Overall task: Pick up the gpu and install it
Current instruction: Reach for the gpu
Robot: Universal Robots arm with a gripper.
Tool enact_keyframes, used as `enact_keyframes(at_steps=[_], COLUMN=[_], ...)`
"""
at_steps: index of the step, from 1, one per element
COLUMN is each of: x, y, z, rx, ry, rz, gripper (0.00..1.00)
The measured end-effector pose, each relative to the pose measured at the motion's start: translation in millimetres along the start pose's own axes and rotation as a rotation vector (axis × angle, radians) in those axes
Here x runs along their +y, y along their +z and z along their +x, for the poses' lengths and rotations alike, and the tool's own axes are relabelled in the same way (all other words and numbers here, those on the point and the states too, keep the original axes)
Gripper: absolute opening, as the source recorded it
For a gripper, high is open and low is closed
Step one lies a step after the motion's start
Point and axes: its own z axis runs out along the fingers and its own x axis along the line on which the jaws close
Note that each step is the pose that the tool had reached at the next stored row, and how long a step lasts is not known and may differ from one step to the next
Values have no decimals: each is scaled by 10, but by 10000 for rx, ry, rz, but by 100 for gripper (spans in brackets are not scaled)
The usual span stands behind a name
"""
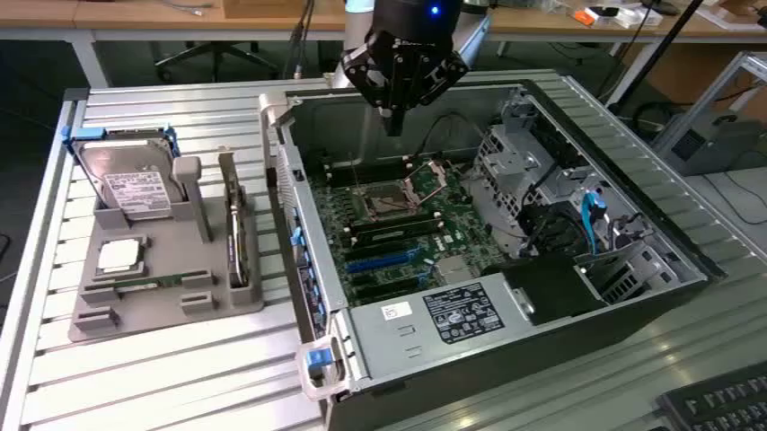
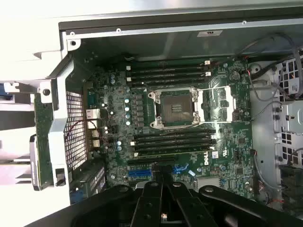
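The gpu (image 1: 236, 232) stands on edge in a slot of the grey holder (image 1: 168, 301), on the table at the exterior view's left of the open computer case (image 1: 359, 346). It looks like a thin dark card. My gripper (image 1: 393, 124) hangs above the far end of the case, well away from the gpu, with its fingers shut and nothing between them. In the wrist view the gripper (image 2: 163, 182) points down at the green motherboard (image 2: 227, 156), close to the blue expansion slots (image 2: 142, 173).
The holder also carries a silver hard drive (image 1: 132, 189), a square processor (image 1: 121, 256) and a narrow memory stick (image 1: 144, 284). Inside the case are the processor socket (image 2: 175, 109), black memory slots (image 2: 170, 73), the power supply (image 1: 450, 314) and drive cages (image 1: 527, 162).
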Motion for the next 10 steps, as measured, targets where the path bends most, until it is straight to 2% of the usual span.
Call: enact_keyframes(at_steps=[10], x=[-4], y=[-1], z=[29], rx=[0], ry=[0], rz=[0], gripper=[11])
